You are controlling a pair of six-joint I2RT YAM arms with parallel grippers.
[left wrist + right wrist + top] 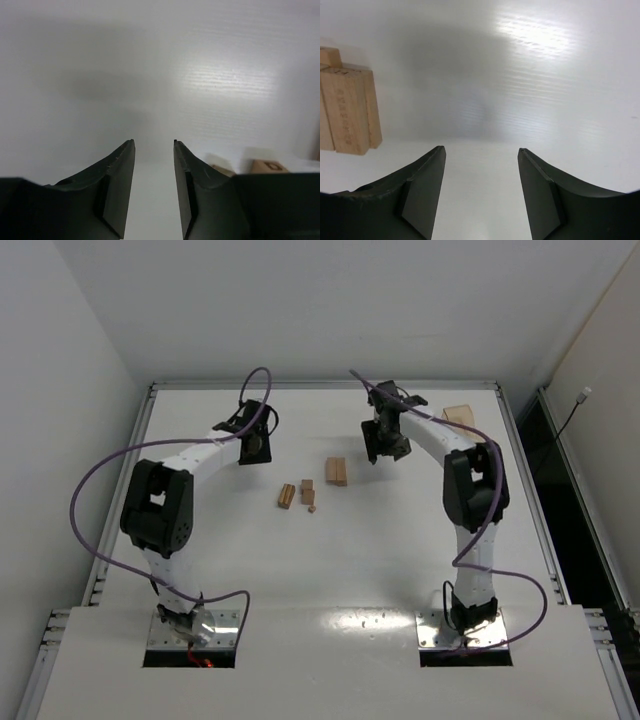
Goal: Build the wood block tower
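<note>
The left gripper's (153,145) jaws stand narrowly apart, empty; the right gripper's (481,150) stand wide, empty. The tower (336,471) sits mid-table at the right gripper's 8 o'clock, with loose blocks (287,495) at the tower's 8 o'clock.

Two white-shelled robot arms with black joint housings, the left arm (160,502) and the right arm (470,485), each trail a looping purple cable (83,510) and are bolted to metal base plates (222,625). The left claw (154,142) and right claw (481,148) end in matte black, wedge-shaped fingers (427,192).
</note>
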